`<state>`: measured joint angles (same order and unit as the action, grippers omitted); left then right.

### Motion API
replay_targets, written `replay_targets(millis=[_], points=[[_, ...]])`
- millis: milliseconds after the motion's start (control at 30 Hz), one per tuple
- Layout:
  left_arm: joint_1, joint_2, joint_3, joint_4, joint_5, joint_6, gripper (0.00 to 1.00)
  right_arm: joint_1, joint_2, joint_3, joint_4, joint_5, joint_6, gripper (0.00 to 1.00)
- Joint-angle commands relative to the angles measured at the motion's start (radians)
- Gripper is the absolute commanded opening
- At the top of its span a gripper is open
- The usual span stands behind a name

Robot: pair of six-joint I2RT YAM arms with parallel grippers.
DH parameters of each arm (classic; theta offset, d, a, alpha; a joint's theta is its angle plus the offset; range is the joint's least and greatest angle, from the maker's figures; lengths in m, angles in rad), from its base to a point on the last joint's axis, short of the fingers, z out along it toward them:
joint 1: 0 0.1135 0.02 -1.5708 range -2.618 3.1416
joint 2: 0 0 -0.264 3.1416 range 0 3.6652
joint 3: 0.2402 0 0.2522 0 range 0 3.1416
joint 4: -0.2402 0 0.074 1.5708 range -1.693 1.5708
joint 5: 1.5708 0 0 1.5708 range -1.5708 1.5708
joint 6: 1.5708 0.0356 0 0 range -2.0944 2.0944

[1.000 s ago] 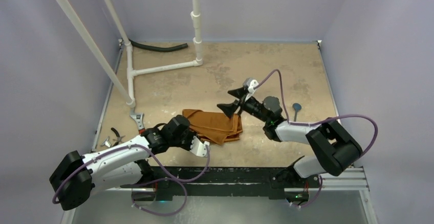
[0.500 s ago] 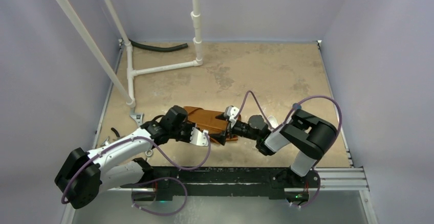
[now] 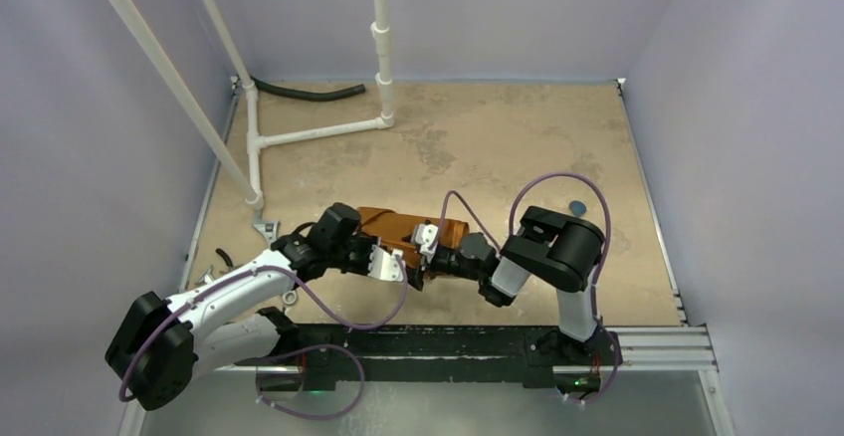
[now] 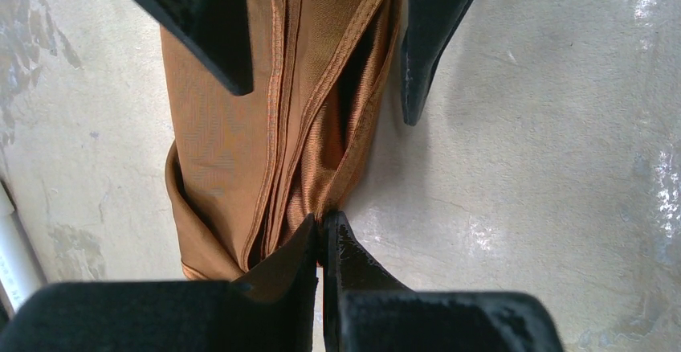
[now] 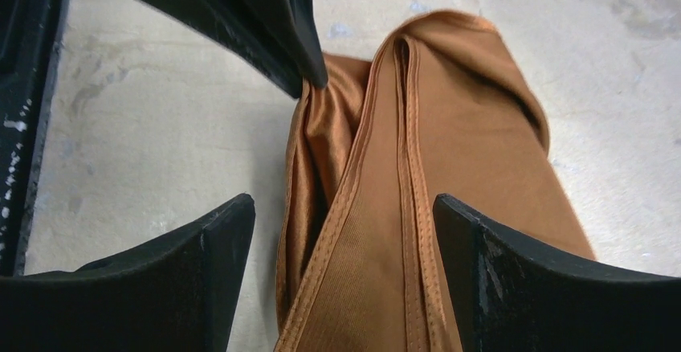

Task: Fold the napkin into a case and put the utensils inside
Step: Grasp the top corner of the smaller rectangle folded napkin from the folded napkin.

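Lying folded near the middle of the surface (image 3: 498, 147), the napkin (image 4: 241, 127) has one end clamped in the left pincer (image 4: 323, 227). The right pincer (image 5: 341, 203) faces it, fingers apart, straddling the cloth.

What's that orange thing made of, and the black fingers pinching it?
The napkin looks like woven cloth: stitched hems, soft folds, a satiny sheen on inner layers. The fingers look like matte black plastic, hard-edged and slightly grainy; a rubbery coating is possible, I cannot tell.
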<state>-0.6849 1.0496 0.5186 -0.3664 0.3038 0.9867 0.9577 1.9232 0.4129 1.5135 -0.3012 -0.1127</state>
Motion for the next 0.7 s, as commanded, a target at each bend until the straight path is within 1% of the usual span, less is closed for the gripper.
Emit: replay_targets(millis=[0, 100, 267, 533, 667], points=[[0.015, 0.000, 0.031, 0.018, 0.039, -0.002, 0.00, 0.006, 0.042, 0.023, 0.369, -0.019, 0.004, 0.84], [0.019, 0.008, 0.035, 0.021, 0.041, 0.001, 0.00, 0.007, 0.060, 0.032, 0.408, -0.042, 0.018, 0.81], [0.026, 0.013, 0.040, 0.017, 0.040, 0.001, 0.00, 0.009, 0.094, 0.056, 0.483, -0.040, 0.046, 0.77], [0.029, 0.025, 0.053, 0.013, 0.040, 0.001, 0.00, 0.007, 0.130, 0.095, 0.593, -0.015, 0.093, 0.77], [0.030, 0.028, 0.056, 0.013, 0.043, -0.004, 0.00, 0.008, 0.113, 0.116, 0.599, -0.013, 0.099, 0.80]])
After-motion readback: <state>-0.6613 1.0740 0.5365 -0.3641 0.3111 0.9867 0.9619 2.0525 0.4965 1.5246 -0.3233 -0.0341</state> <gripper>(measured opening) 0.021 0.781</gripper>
